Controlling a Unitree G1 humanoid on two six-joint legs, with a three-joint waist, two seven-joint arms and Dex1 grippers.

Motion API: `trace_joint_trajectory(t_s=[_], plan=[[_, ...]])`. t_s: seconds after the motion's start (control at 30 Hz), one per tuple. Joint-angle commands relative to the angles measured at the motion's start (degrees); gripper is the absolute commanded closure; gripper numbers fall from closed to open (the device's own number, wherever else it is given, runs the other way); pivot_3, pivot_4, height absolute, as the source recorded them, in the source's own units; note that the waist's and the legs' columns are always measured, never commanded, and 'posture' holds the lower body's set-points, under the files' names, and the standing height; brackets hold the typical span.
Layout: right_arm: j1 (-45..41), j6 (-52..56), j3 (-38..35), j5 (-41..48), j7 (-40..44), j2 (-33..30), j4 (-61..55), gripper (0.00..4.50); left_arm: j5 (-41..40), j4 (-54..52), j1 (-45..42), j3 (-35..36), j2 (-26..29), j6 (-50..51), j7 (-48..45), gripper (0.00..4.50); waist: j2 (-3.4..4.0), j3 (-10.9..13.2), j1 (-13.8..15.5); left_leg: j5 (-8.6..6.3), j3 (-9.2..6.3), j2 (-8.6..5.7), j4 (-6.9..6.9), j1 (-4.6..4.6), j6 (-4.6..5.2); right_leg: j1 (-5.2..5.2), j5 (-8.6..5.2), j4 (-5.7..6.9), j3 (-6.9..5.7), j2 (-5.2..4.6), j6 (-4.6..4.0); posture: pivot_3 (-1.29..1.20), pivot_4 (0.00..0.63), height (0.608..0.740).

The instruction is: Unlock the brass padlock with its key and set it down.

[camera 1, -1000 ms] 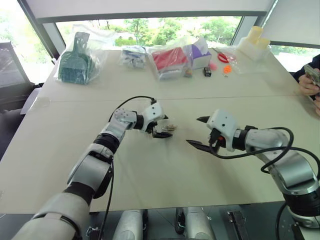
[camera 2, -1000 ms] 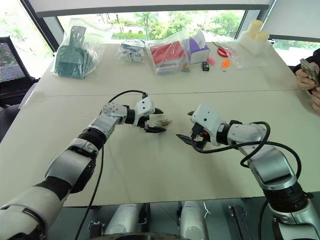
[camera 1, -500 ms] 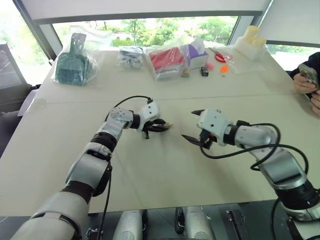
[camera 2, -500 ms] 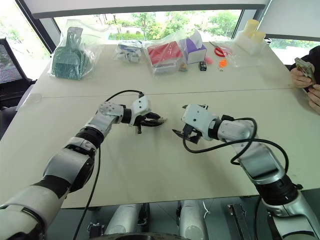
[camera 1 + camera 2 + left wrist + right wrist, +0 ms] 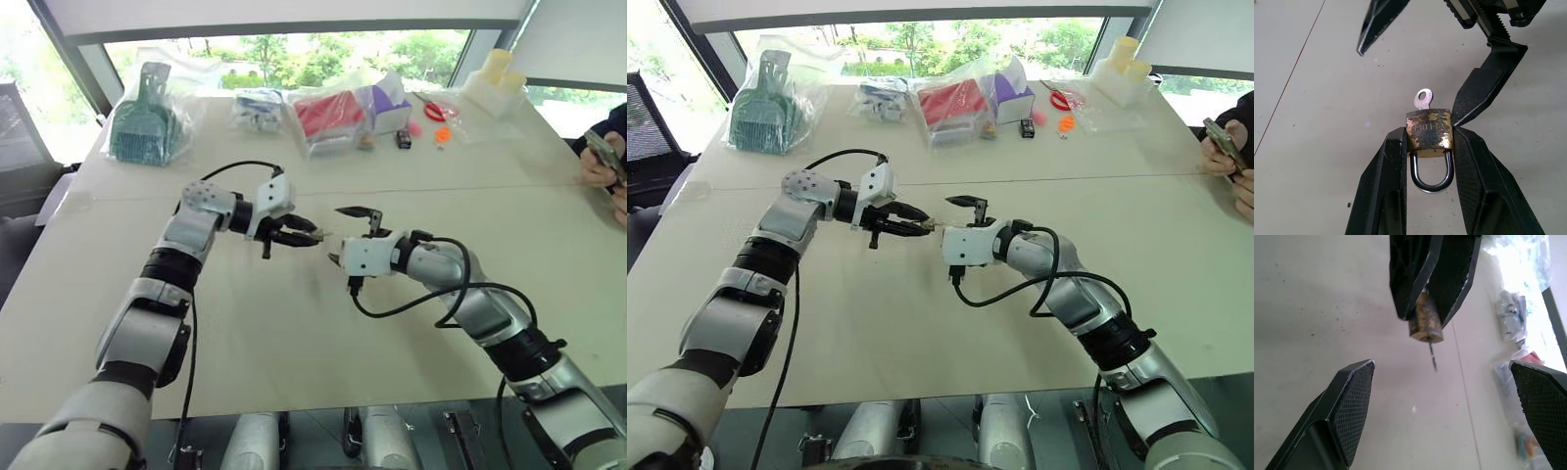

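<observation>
Your left gripper (image 5: pixel 1427 142) has its 2 black fingers (image 5: pixel 1386 181) clenched on the small, tarnished yellowish-brass padlock (image 5: pixel 1429 133), pinching the lock body from both sides. The padlock's silvery shackle (image 5: pixel 1432 171) loops back between those fingers, toward the wrist. A small silvery key (image 5: pixel 1423 99) stands in the end of the padlock body away from the shackle, its round bow sticking out past the fingertips.

From the head camera you can see the padlock (image 5: pixel 320 236) held up off the pale tabletop (image 5: pixel 294 333), about midway between your 2 wrists.

Your right gripper (image 5: pixel 350 235) sits just beside the padlock, facing it, with its 2 fingers (image 5: pixel 1349 401) spread wide and released; nothing is between them. In the right wrist view the padlock (image 5: pixel 1426 319) and its thin key blade (image 5: pixel 1433 357) lie in the gap ahead of those open fingers, not touching either one.

Well beyond the padlock, along the far edge of the tabletop by the window, lie a bagged green plastic dustpan (image 5: pixel 143 117), a bagged red item (image 5: pixel 330 115), a purple box (image 5: pixel 392 103) and red-handled scissors (image 5: pixel 433 111). Far to the right of the padlock, a person's hands (image 5: pixel 600 168) hold a phone.
</observation>
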Motion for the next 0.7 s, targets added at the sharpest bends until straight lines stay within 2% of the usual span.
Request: trace_joint_trajectory(t_s=[0.03,0.27,0.43,0.57,0.7], plan=[[-1.2,-1.8,-1.7,-0.7,-0.4,1.1,-0.7,0.83,-0.6,-2.7,-0.2,0.3,0.5,0.4,0.0,3.77,0.00,0.0,0.1,0.00,0.00,0.00,0.00,0.00,0.00,0.00,0.00,0.00,0.00,0.00,0.00,0.00,0.150,0.740],[-1.4,-2.5,-2.1,-1.1,0.9,2.0,-0.8,4.47,-0.6,-4.4,0.6,-0.3,0.2,0.1,-0.3,3.77,0.00,0.0,0.0,0.00,0.01,-0.01,0.00,0.00,0.00,0.01,0.00,-0.01,0.00,0.00,0.00,0.00,0.150,0.740],[-1.7,-1.6,-2.4,0.6,4.1,2.5,-0.9,4.47,0.0,-5.5,1.1,-0.8,0.1,-2.3,0.3,3.77,0.01,0.0,0.0,0.00,0.01,-0.01,0.00,0.00,0.00,0.01,0.00,0.00,0.01,0.00,0.00,0.00,0.150,0.740],[-2.9,5.5,-3.7,7.7,12.0,4.2,-2.0,4.47,3.3,-5.0,1.0,-1.7,0.2,-11.3,3.5,3.77,0.01,0.0,0.0,0.00,0.01,0.00,0.00,0.01,0.00,0.01,0.00,0.00,0.01,0.00,-0.01,0.00,0.150,0.740],[-7.0,17.0,-3.5,13.2,21.8,4.6,-1.3,4.47,7.9,-1.6,-0.1,-2.8,0.1,-25.1,9.2,3.77,0.01,0.0,0.0,0.00,0.01,0.00,0.00,0.01,0.00,0.01,0.01,0.00,0.01,0.00,-0.02,0.00,0.150,0.740]])
